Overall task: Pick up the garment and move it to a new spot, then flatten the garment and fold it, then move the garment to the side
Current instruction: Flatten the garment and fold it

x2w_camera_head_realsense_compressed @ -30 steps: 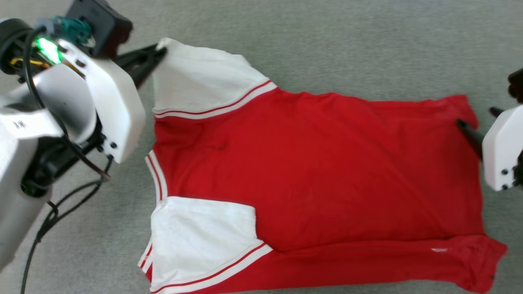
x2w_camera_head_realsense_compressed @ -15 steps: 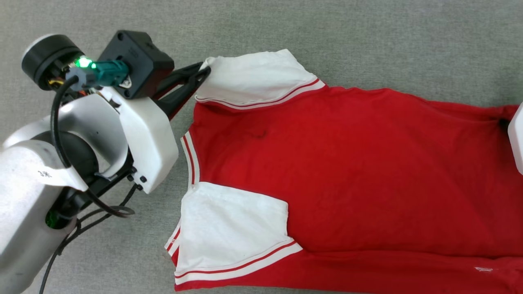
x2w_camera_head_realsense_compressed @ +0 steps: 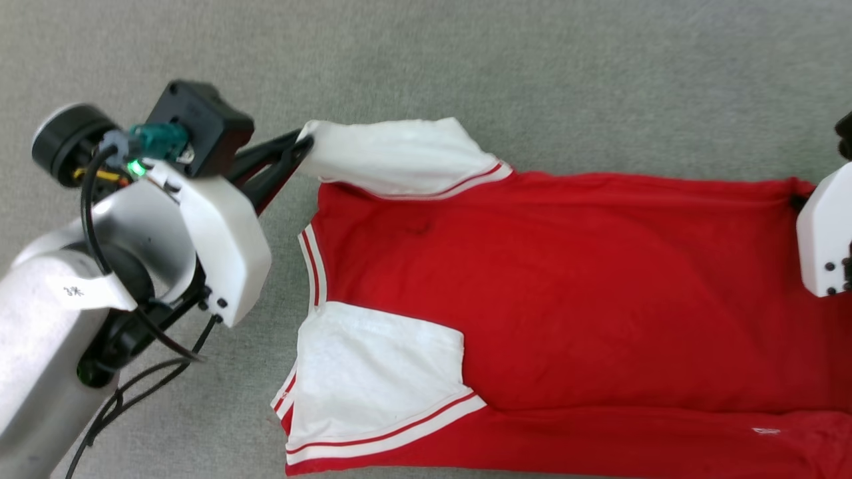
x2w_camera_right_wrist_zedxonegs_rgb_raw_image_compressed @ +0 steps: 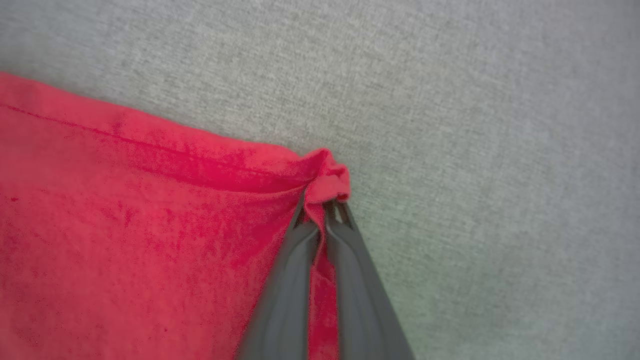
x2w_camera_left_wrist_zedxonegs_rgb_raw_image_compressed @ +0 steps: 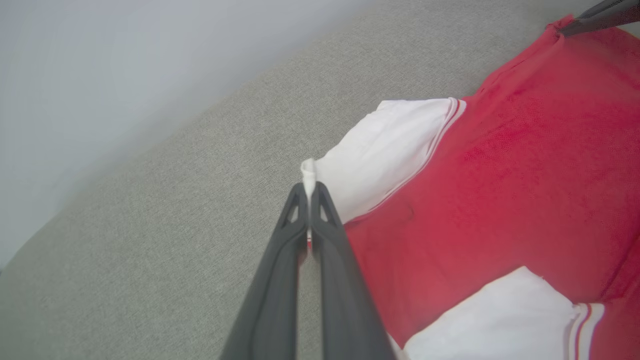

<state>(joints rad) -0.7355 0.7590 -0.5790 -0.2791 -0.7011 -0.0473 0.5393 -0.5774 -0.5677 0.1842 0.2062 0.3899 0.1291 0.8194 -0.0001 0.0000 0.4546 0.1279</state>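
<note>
The garment (x2w_camera_head_realsense_compressed: 566, 286) is lying spread on the grey surface (x2w_camera_head_realsense_compressed: 532, 66), covering the centre and right of the head view. At the upper left, the left gripper (x2w_camera_head_realsense_compressed: 303, 142) is pinching the tip of the upper white sleeve (x2w_camera_head_realsense_compressed: 399, 156) between closed fingers (x2w_camera_left_wrist_zedxonegs_rgb_raw_image_compressed: 280, 260). At the right edge, the right gripper (x2w_camera_right_wrist_zedxonegs_rgb_raw_image_compressed: 324, 204) is pinching a bunched red hem corner (x2w_camera_right_wrist_zedxonegs_rgb_raw_image_compressed: 330, 175), its fingers pressed together on the cloth.

Red garment (x2w_camera_head_realsense_compressed: 566, 286) — white sleeves (x2w_camera_head_realsense_compressed: 379, 372), red-white striped trim (x2w_camera_head_realsense_compressed: 399, 430).
</note>
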